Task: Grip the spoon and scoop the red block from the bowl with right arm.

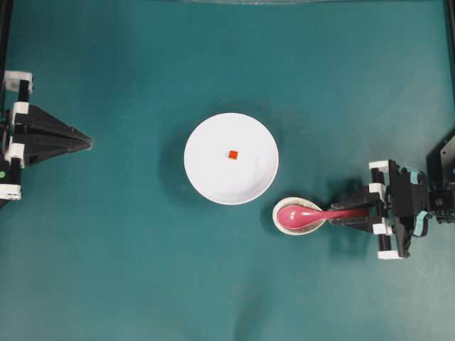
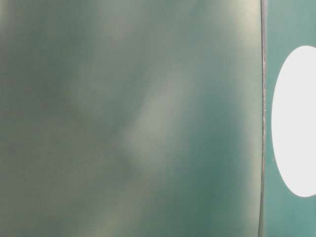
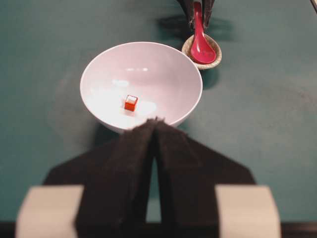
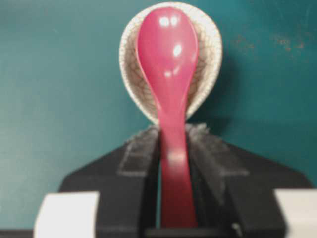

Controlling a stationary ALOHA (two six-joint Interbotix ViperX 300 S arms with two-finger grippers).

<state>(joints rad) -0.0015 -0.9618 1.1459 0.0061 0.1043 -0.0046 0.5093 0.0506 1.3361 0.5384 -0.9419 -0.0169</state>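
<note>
The pink spoon (image 1: 295, 215) lies with its scoop in a small speckled rest (image 1: 284, 226), just right of and below the white bowl (image 1: 213, 177). The red block (image 1: 232, 154) sits alone near the bowl's middle. My right gripper (image 1: 338, 213) comes in from the right, shut on the spoon's handle. In the right wrist view its fingers (image 4: 143, 148) press the handle on both sides behind the scoop (image 4: 167, 54). My left gripper (image 1: 89, 142) is shut and empty at the far left. In its wrist view its tips (image 3: 156, 121) meet in front of the bowl (image 3: 163, 74) and block (image 3: 131, 102).
Teal table surface (image 1: 128, 270) surrounds the dishes on all sides. The rest (image 3: 214, 58) nearly touches the bowl's rim. The table-level view is a blur with a white oval (image 2: 296, 123) at its right edge.
</note>
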